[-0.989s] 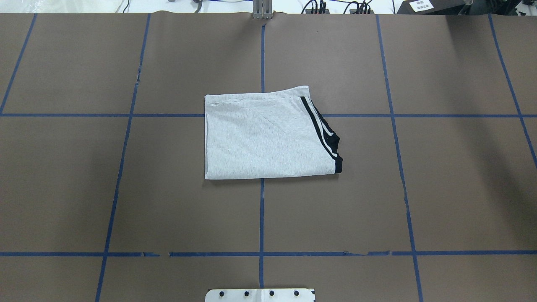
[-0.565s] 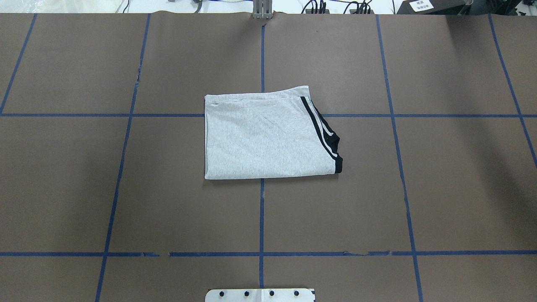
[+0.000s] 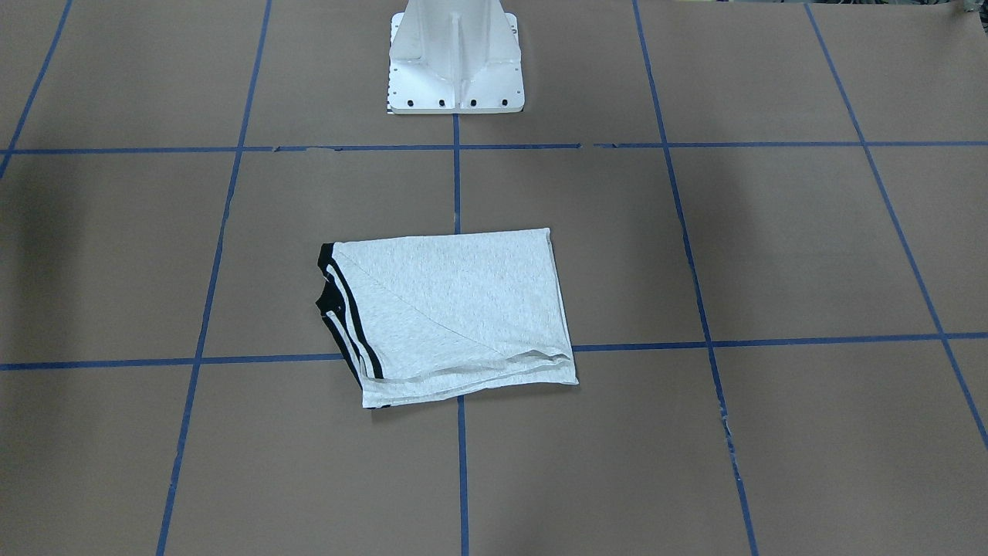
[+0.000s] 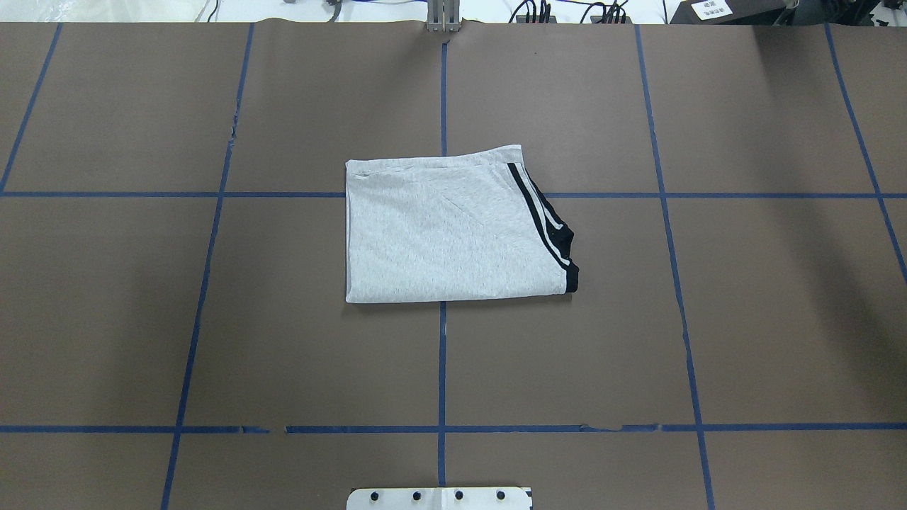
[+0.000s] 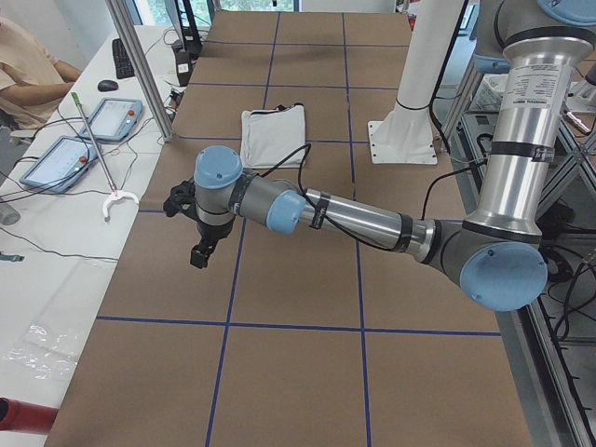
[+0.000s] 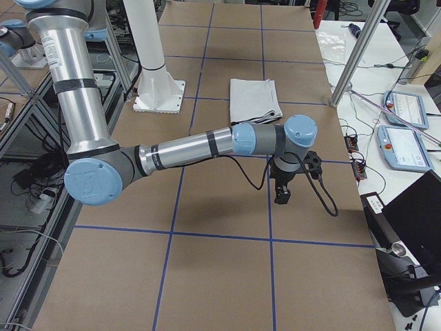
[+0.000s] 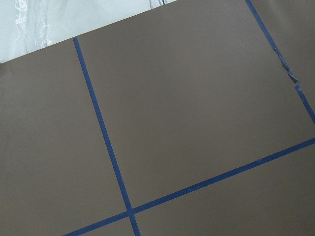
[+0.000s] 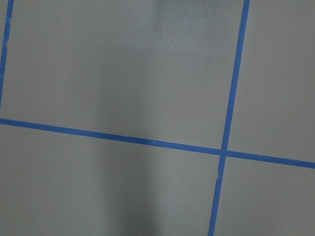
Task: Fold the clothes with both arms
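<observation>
The clothes are one light grey T-shirt (image 4: 446, 234) with black-striped cuffs. It lies folded into a flat rectangle at the table's middle, and also shows in the front view (image 3: 455, 309) and both side views (image 5: 272, 135) (image 6: 253, 100). My left arm (image 5: 354, 214) reaches out over bare brown table at my left end. Its gripper (image 5: 198, 253) hangs well clear of the shirt, and I cannot tell if it is open or shut. My right arm (image 6: 186, 148) is stretched the same way at the other end. Its gripper (image 6: 281, 195) cannot be judged either. Both wrist views show table and blue tape.
The white pedestal base (image 3: 455, 66) stands at my edge of the table. A metal pole rises at the far edge. Side benches hold teach pendants (image 5: 110, 116) (image 6: 406, 107), cables and a grabber tool (image 5: 98, 158). A person's arm (image 5: 28, 65) rests beside them.
</observation>
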`<state>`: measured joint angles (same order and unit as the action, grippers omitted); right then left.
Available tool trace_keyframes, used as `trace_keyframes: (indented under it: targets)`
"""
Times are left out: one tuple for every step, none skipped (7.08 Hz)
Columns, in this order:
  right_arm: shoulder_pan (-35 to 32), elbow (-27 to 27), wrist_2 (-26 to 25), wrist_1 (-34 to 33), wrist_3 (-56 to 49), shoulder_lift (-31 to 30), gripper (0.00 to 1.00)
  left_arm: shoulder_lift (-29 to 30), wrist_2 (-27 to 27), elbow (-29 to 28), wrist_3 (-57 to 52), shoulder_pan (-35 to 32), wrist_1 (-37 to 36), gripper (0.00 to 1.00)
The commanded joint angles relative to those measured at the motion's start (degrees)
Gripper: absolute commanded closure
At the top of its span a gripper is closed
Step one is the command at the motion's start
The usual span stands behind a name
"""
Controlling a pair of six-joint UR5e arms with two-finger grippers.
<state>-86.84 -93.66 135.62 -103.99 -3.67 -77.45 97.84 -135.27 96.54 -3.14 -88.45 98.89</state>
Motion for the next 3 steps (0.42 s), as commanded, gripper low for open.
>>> trace_keyframes:
  targets:
    - [0.0,-1.1,0.0,-0.1,0.0,-0.3,0.0,-0.1,-0.3,0.4,0.0,-0.1,-0.1,0.0]
    - [0.0,-1.3,0.0,-0.1,0.0,-0.9,0.0,-0.1,-0.3,0.4,0.0,-0.1,-0.4,0.0]
    - [0.0,-1.3,0.0,-0.1,0.0,-0.9,0.0,-0.1,-0.3,0.5,0.0,-0.2,-0.4,0.0]
